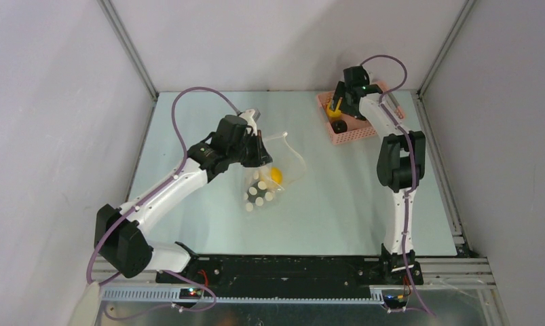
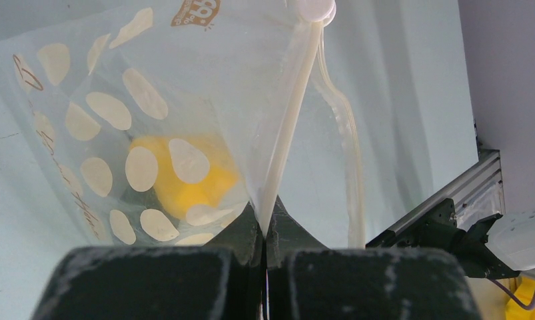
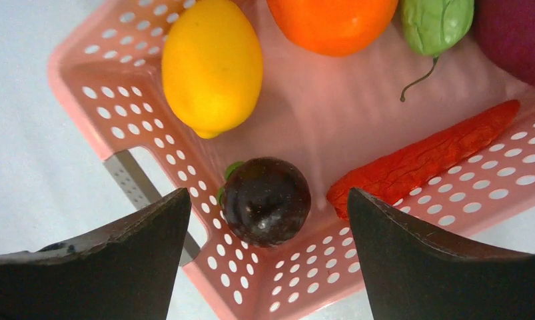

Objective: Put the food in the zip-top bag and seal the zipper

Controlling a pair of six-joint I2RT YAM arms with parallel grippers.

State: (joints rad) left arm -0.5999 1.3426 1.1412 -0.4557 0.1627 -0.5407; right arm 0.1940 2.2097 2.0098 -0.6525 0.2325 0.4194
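Both right fingers [image 3: 118, 267] stood open over a dark fruit [image 3: 266, 200] hugging the basket [image 3: 118, 113] corner, where one could snag; closed left fingers [image 2: 248, 233] pinched the zipper [image 2: 289, 133] of the bag [image 2: 118, 120], its mouth possibly too narrow.

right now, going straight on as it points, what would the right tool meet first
Probably the dark round fruit in the pink basket's corner, centred in front of the open right tool; depth unclear.

Light: we see bright, even, diffuse light.
Shadows: soft, faint on the table [image 1: 324, 217].
Glare: we find mild sheen on the lemon [image 3: 211, 63].
Focus: near fingers [image 3: 118, 267] look soft to us.
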